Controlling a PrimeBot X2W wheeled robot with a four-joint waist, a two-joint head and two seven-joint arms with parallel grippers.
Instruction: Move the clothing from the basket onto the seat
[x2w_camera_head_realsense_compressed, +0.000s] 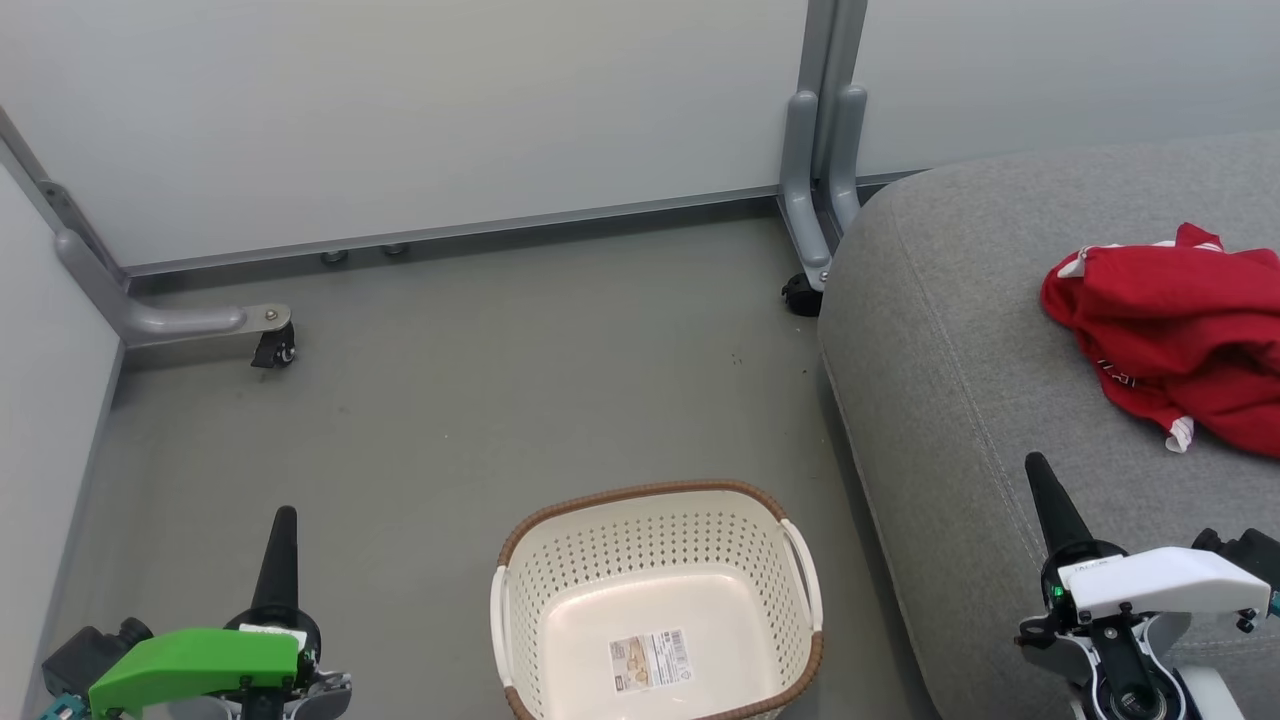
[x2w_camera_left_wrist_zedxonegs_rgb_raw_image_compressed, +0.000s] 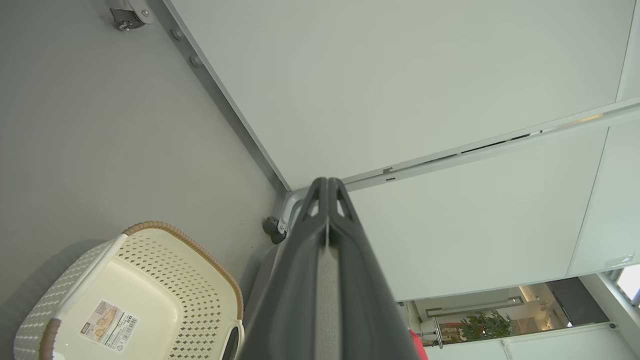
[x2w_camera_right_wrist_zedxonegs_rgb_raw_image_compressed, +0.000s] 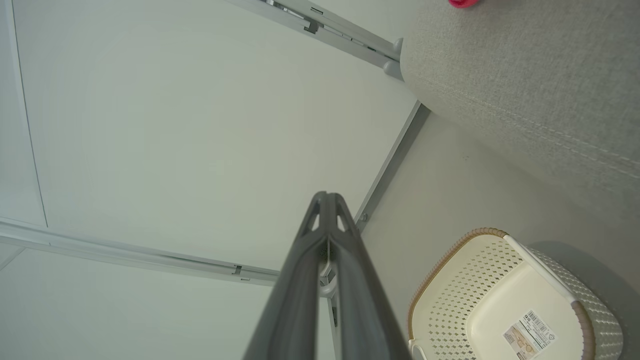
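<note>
Bright red fabric clothing (x2w_camera_head_realsense_compressed: 1170, 330) heaped on grey upholstered seat (x2w_camera_head_realsense_compressed: 960, 350), away from its left edge, beside bare cream perforated plastic basket (x2w_camera_head_realsense_compressed: 650, 540); left gripper (x2w_camera_head_realsense_compressed: 284, 520) and right gripper (x2w_camera_head_realsense_compressed: 1038, 470) clenched, nothing held; snagging risk if swung nearby.

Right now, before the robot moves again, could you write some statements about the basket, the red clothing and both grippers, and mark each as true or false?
1. The bright red fabric clothing lies on the large grey upholstered seat. True.
2. The cream-white perforated plastic basket contains a garment. False: inside is just a paper label.
3. The left gripper is shut and holds nothing. True.
4. The right gripper grips a basket handle. False: it is shut, holding nothing.
5. The basket stands on the seat. False: it stands on the grey floor beside it.
</note>
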